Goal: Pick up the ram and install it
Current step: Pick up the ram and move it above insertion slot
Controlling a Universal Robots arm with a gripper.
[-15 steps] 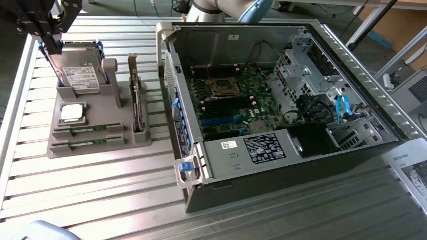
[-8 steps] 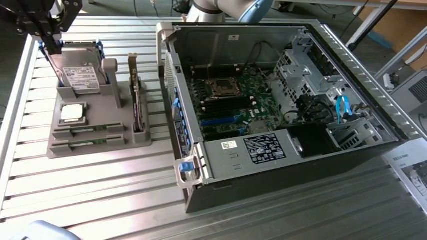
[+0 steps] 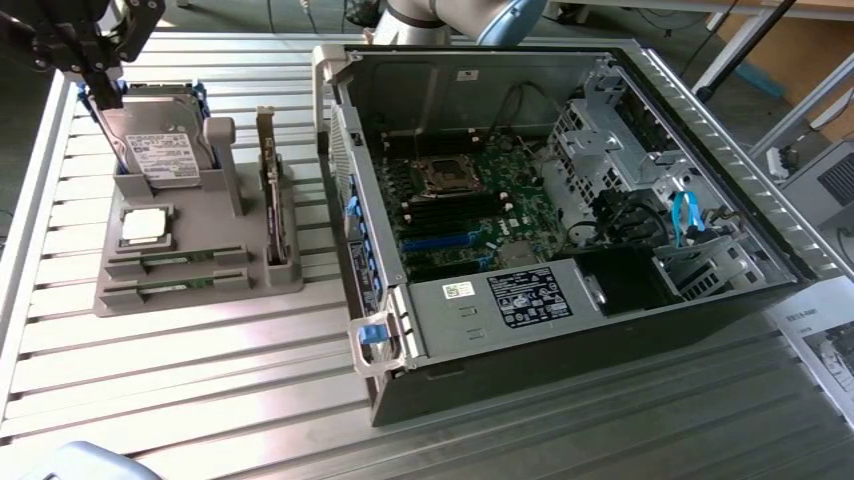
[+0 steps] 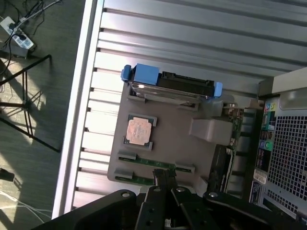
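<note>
The arm holds the gripper pointing straight down, well above the gray holder and clear of it. The jaws are pressed together; they grip nothing and touch nothing. The ram sits edge-up in a slot of the holder, at the end opposite the hard drive, with a second green stick just beside it.

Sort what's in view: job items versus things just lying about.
Job: ram, in the grey holder; gripper, shut; open computer case; motherboard.
Lying about: hard drive; processor chip; upright expansion card.
</note>
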